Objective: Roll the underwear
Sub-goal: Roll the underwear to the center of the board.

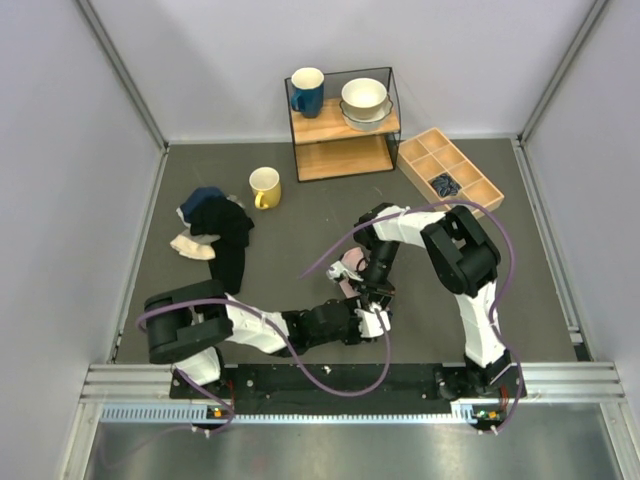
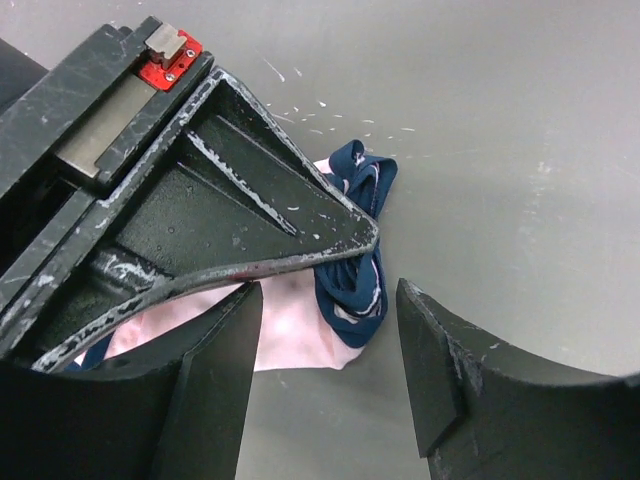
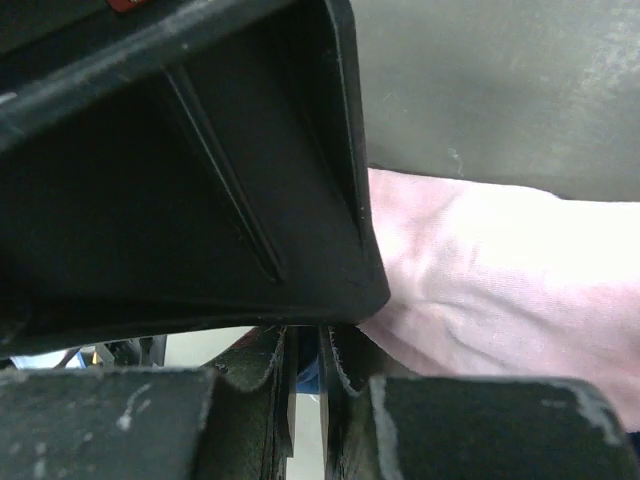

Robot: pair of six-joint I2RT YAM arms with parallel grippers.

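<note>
walls: pale grey | tabletop: dark grey | shelf: wood, black frame, rear centre

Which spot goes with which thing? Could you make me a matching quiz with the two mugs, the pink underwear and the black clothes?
1 blue mug
2 yellow mug
3 pink underwear
4 black clothes

A heaped at the left of the table
B on the table, left of the shelf
C on top of the shelf
D front middle of the table

Pairs: 1-C, 2-B, 3-D, 4-A

Right hand between left hand and underwear.
</note>
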